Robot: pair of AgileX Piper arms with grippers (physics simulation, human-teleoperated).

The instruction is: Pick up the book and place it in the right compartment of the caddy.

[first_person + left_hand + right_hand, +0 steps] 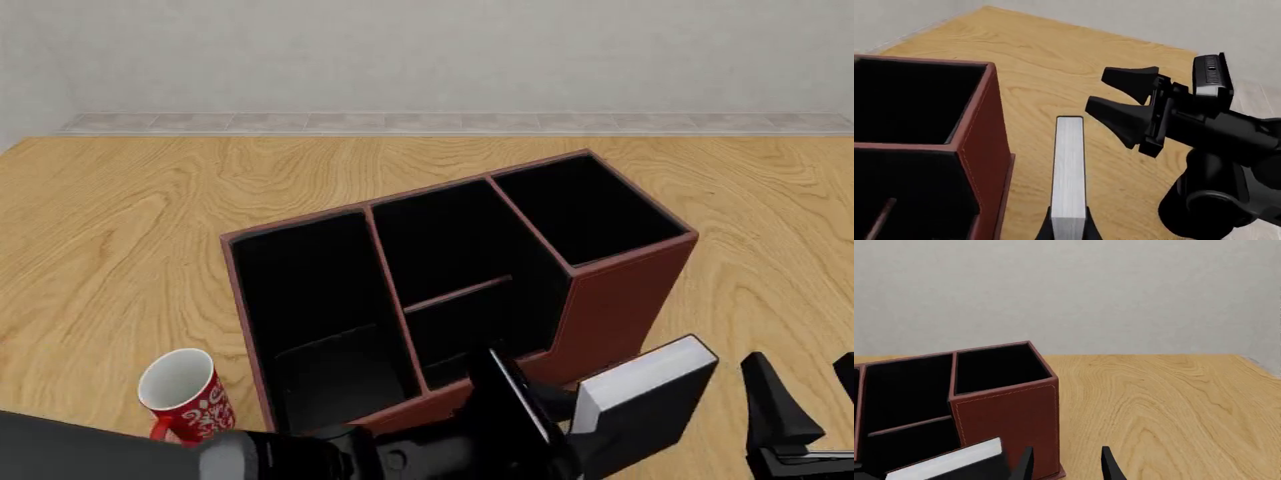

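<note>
Reaching in low from the near left corner of the table (pixel 120 230), with the left gripper (pixel 534 420) clenched on the book (pixel 650 395) and holding it lifted off the wood, tilted, white page edge up. Held just in front of the caddy (pixel 607 310), beside its tall red-brown front wall, outside every section. Seen along the left wrist view as a narrow white strip pinched between two dark fingertips (pixel 1089 227), next to the caddy's corner. Coming in at the near right edge, the right gripper (pixel 807 400) with fingers spread and nothing between them, close to the book but apart from it; in the left wrist view, clearly parted fingers on that right gripper (pixel 1124 100). One book, one caddy, two arms. Three sections in the caddy: a wide low-fronted one at the left end, a middle one with a crosswise divider, and the right compartment (pixel 587 210), squarish and black inside. One red mug (pixel 184 395) with a white pattern standing upright near the caddy's left front corner, toward the near edge.
</note>
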